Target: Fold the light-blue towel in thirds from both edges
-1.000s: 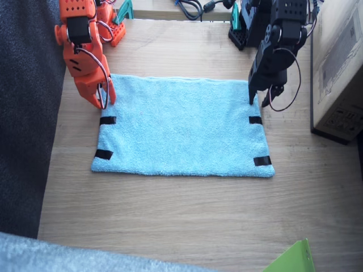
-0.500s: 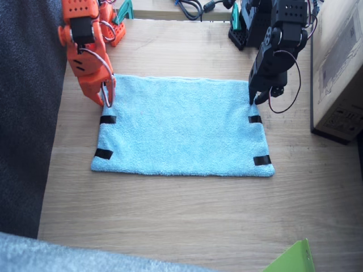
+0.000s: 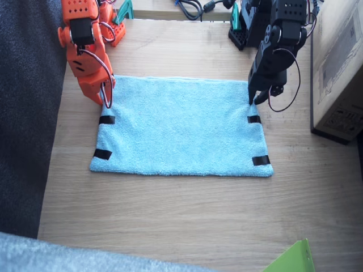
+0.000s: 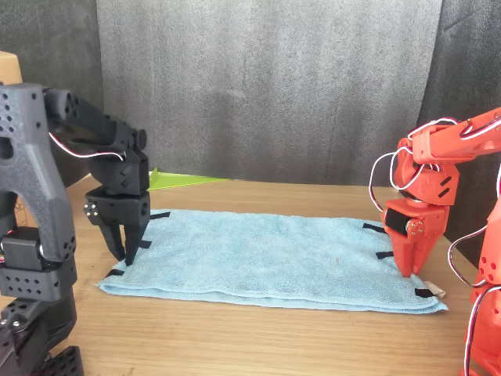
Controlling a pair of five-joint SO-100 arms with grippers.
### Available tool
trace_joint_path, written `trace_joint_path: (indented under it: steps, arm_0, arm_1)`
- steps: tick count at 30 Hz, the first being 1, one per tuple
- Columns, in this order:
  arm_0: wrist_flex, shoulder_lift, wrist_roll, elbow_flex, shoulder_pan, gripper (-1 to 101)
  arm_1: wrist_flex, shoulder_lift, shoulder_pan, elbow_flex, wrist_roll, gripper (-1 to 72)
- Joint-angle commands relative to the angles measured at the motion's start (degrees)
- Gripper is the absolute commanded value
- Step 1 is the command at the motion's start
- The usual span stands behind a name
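The light-blue towel (image 3: 180, 126) (image 4: 266, 262) lies flat on the wooden table, with black tape strips along both short edges. My right gripper (image 3: 105, 100) (image 4: 407, 270), the orange one, points down at the far corner of one short edge, its jaws together on the cloth. My left gripper (image 3: 255, 100) (image 4: 125, 255), the black one, stands at the far corner of the other short edge with its fingertips pinched on the towel's rim. Three tape strips show on each edge.
A cardboard box (image 3: 339, 68) stands close beside the left arm. Dark fabric (image 3: 25, 113) hangs past the table edge by the right arm. A green sheet corner (image 3: 292, 260) lies at the near edge, and cables and arm bases line the far edge.
The left gripper's jaws have narrowed onto the towel corner. The right gripper has shifted slightly toward the far edge, and the towel has slid a little toward the right arm.
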Motion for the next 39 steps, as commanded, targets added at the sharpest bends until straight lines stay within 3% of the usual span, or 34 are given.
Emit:
trace_joint_path:
  steps: [1, 14, 20, 39]
  arm_0:
    - [0.4, 2.4, 0.1, 0.5, 0.5, 0]
    - [-0.1, 3.0, 0.4, 1.1, 0.4, 0]
    - [-0.4, 3.7, 0.5, 1.7, 0.4, 0]
    - [-0.5, 3.6, -0.3, 1.6, 0.3, 0]
  arm_1:
    - [4.2, 3.8, 1.9, -3.5, 0.7, 0.1]
    - [23.6, -0.3, 7.7, -31.4, -0.5, 0.1]
    - [28.9, -2.8, 11.8, -39.6, 0.8, 0.1]
    - [30.3, -12.2, 29.6, -52.6, -0.4, 0.0]
